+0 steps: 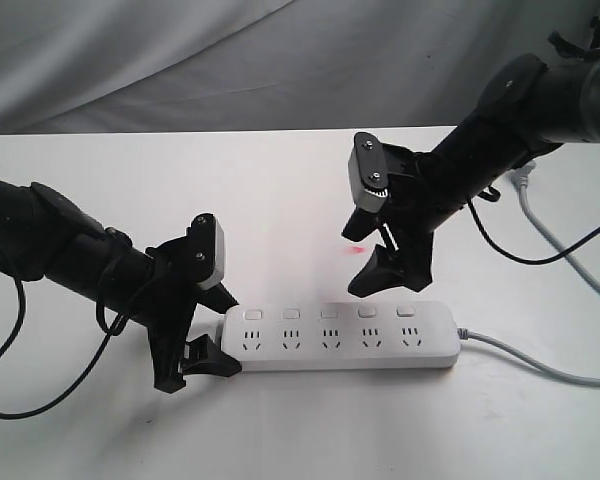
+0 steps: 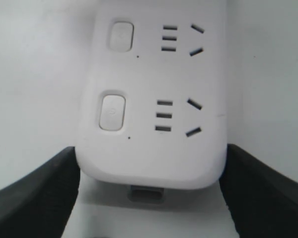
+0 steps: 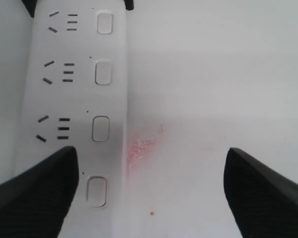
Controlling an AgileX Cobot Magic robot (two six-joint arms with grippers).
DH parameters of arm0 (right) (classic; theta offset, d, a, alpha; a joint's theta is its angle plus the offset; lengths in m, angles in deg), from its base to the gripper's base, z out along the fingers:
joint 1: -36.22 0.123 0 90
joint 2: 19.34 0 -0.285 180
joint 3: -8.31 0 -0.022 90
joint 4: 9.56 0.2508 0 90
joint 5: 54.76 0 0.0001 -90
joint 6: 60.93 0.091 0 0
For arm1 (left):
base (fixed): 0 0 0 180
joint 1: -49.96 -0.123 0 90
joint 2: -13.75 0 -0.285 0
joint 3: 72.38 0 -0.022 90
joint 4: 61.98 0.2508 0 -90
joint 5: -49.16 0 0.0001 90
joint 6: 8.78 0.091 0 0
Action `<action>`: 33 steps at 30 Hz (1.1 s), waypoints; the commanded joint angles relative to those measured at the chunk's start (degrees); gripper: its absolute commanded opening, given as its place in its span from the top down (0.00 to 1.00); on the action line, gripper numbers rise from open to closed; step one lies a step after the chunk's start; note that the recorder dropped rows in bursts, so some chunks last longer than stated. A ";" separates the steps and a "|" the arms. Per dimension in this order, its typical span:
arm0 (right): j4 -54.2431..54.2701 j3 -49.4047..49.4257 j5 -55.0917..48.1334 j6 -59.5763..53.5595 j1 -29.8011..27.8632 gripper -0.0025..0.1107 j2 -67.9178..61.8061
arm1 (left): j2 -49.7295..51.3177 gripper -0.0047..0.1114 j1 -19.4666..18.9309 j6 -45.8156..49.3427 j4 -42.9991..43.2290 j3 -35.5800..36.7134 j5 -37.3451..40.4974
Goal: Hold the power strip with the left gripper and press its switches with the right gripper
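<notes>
The strip (image 1: pixel 340 337) lies flat on the white counter (image 1: pixel 280 430), face up; its five switches (image 1: pixel 329 313) run in a row along its far edge, each with a set of sockets (image 1: pixel 329 339) on the near side; a grey cord (image 1: pixel 540 362) leaves its right end and trails over the counter.

The left gripper (image 1: pixel 223 330) sits at the strip's left end, one finger against the far side and one against the near side; in the left wrist view the two black fingers (image 2: pixel 35 198) press on both long sides of the strip (image 2: pixel 149 124), so the gripper (image 2: pixel 149 198) is closed on that end.

The right gripper (image 1: pixel 368 252) hangs above the counter just behind the strip, near the fourth switch from the left, touching nothing; its jaws stand wide; in the right wrist view (image 3: pixel 151 198) one finger is over the strip (image 3: pixel 74 99), the other over bare counter.

A faint red mark (image 3: pixel 139 148) lies on the counter just behind the strip, between the right gripper's fingers.
</notes>
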 commanded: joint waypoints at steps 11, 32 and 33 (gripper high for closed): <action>0.64 0.30 -0.91 -1.85 -0.81 0.33 -1.75 | 0.14 0.96 0.26 0.04 -0.42 -0.34 -0.68; -0.71 0.30 1.88 -2.94 -0.81 0.33 -5.00 | 0.14 0.96 0.26 0.04 -0.42 -0.34 -0.68; -0.85 0.30 1.88 -2.94 -0.81 0.33 -5.24 | 0.14 0.96 0.26 0.04 -0.42 -0.34 -0.68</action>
